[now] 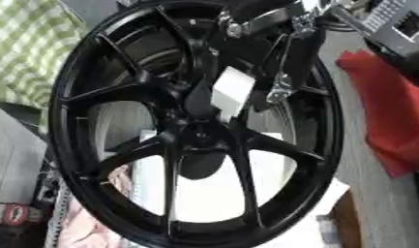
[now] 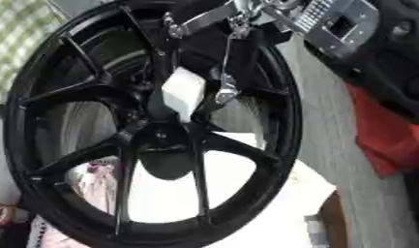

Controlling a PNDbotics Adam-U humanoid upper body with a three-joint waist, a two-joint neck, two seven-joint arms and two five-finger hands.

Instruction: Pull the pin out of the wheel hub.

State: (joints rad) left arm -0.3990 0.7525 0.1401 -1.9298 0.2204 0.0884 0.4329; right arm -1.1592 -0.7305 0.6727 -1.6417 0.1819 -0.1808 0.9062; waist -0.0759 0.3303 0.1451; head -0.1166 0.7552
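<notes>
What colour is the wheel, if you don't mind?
Black wheel, clearest in the left eye view.

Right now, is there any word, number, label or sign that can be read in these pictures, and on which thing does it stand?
None can be read.
Wheel hub: no marking visible.
White piece at the robot's hand: blank.
Round red and white mark, lower left: too blurred to read.
</notes>
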